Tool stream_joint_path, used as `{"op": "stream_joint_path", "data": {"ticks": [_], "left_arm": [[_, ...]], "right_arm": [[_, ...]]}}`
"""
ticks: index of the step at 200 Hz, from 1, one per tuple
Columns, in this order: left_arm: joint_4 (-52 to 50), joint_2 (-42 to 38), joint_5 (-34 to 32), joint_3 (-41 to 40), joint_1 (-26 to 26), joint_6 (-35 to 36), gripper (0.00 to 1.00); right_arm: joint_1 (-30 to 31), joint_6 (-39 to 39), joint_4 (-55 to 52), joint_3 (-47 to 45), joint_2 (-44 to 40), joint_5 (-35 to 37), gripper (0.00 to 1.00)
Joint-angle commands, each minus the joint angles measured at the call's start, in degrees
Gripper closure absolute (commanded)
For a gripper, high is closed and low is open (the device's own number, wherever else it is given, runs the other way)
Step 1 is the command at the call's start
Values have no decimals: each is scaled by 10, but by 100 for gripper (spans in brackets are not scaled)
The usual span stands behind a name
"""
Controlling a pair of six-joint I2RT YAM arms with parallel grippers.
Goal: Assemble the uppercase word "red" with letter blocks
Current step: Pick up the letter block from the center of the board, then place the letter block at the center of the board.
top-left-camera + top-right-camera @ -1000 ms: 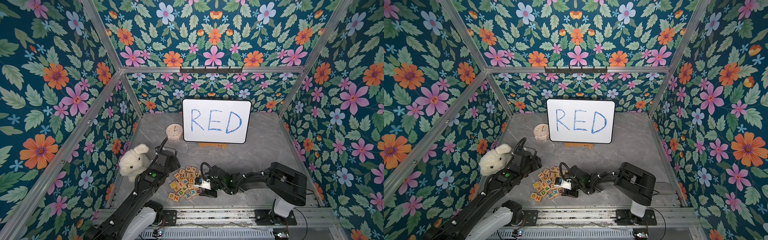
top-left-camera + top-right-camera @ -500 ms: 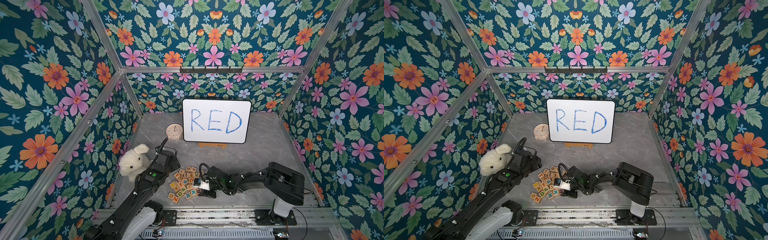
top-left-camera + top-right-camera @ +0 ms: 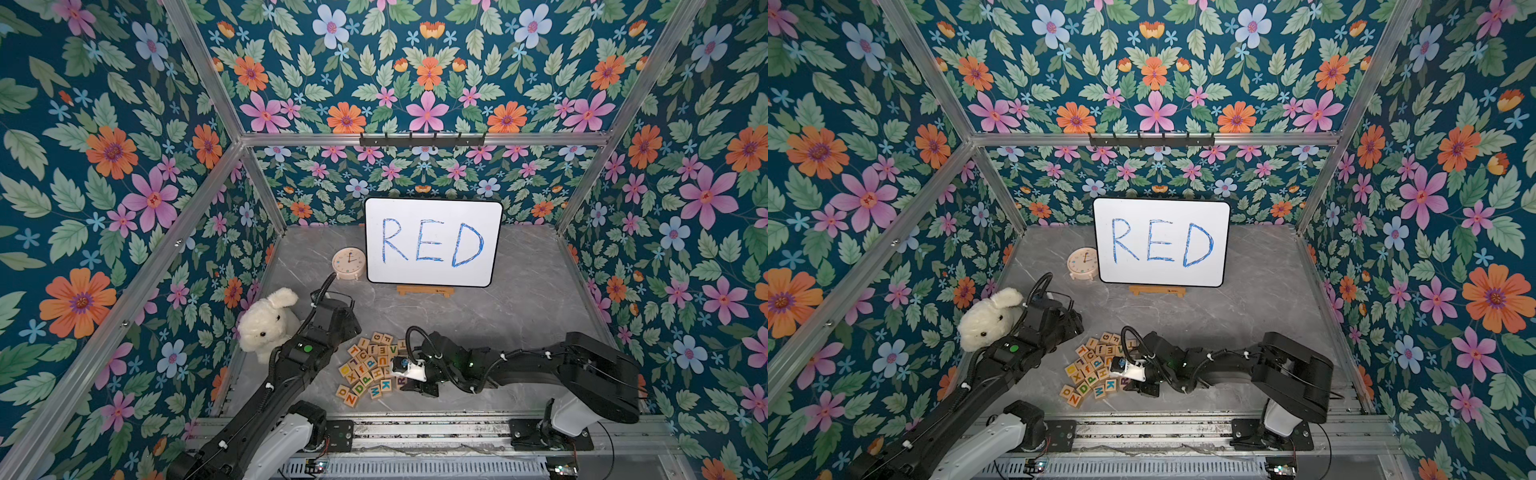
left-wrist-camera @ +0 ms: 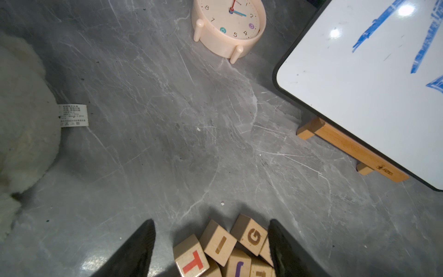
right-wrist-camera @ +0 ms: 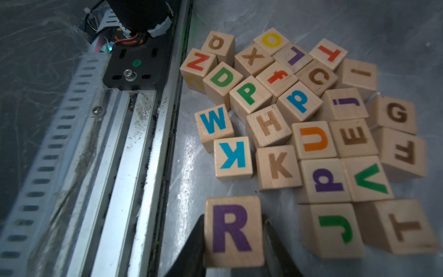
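The letter blocks (image 3: 372,368) lie in a loose pile on the grey table near its front edge, seen in both top views. My right gripper (image 5: 233,217) is shut on the purple R block (image 5: 232,230) at the pile's near right edge (image 3: 401,379). A green D block (image 5: 223,78) lies at the pile's front left, and a block showing a brown E (image 5: 354,136) sits further in. My left gripper (image 4: 211,226) stands open over the pile's far edge, above the I block (image 4: 219,242) and the G block (image 4: 251,236), gripping nothing. The word "red" is not laid out anywhere.
A whiteboard (image 3: 432,243) with blue handwritten RED stands at the back on a wooden stand (image 3: 424,290). A cream clock (image 3: 349,262) sits to its left. A white plush rabbit (image 3: 268,324) is beside the left arm. A metal rail (image 3: 415,432) runs along the front edge.
My right gripper has risen a little at the pile's edge and closed its jaws onto the R block. The left arm has stayed where it was.
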Motion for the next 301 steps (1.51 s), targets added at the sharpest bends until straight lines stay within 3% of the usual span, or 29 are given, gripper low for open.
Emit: {"op": "stream_joint_path", "data": {"ticks": [1,26,48,62,97,129,168,246,301], "left_arm": [[-7,6,12,12,1,12,24],[-1,23,27,24,0,13,24],[14,39,45,32,1,10,24],[30,47,62,32,0,5,24],[59,59,85,32,0,-9,24],[69,61,90,29,0,-16,24],[59,60,97,28,0,-16,24],[78,47,112,8,-1,-34,24],[85,56,164,8,-1,-3,24]], "right_arm": [[2,-6,-53,-17,-72,31,70],[1,19,-81,-63,-215,108,72],[1,65,-102,-97,-342,188,85],[1,104,-100,-117,-409,250,88],[-1,238,-110,-131,-470,412,100],[-23,402,-162,-102,-402,530,100],[-130,603,-307,-4,-260,467,100],[-136,633,-408,193,27,469,100],[-136,593,-309,183,92,503,100]]}}
